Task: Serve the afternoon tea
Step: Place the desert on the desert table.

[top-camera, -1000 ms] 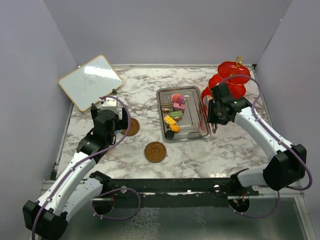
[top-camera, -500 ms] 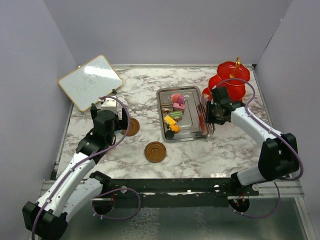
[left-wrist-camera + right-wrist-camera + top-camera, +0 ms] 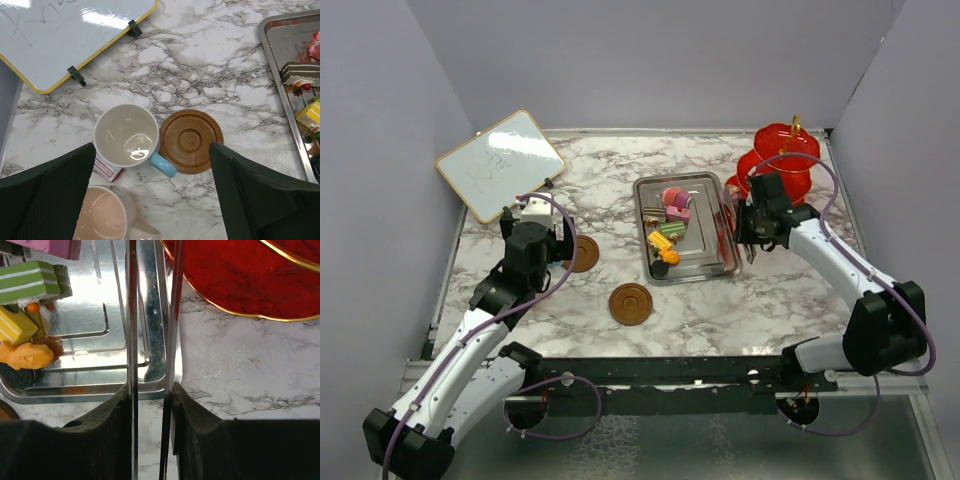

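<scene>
Right gripper (image 3: 150, 400) is clamping a pair of thin steel tongs (image 3: 131, 330) between its pads. Over the last second it has been drifting in toward the tray and then easing back a little, while the jaws are barely tightening. That reads as lining up rather than picking, since a small pinkish piece of food is already sitting between the tong tips. Just ahead of this hand and to its right, the red three-tier stand (image 3: 782, 150) is standing with its lowest plate close by. The steel tray (image 3: 705, 262) is lying to the hand's left, with the tongs reaching out over its near right corner. Left gripper (image 3: 152, 200) is hanging wide open and holding nothing, not having moved. The blue cup (image 3: 127, 135) is sitting directly below it and the pink cup (image 3: 102, 215) nearer its left finger. One brown saucer (image 3: 191, 141) is touching the blue cup's handle side, and the other saucer (image 3: 630, 303) is lying well apart toward the arms' bases. Cake pieces are waiting on the tray, left of the tongs: green (image 3: 30, 277) and yellow (image 3: 15, 325).
</scene>
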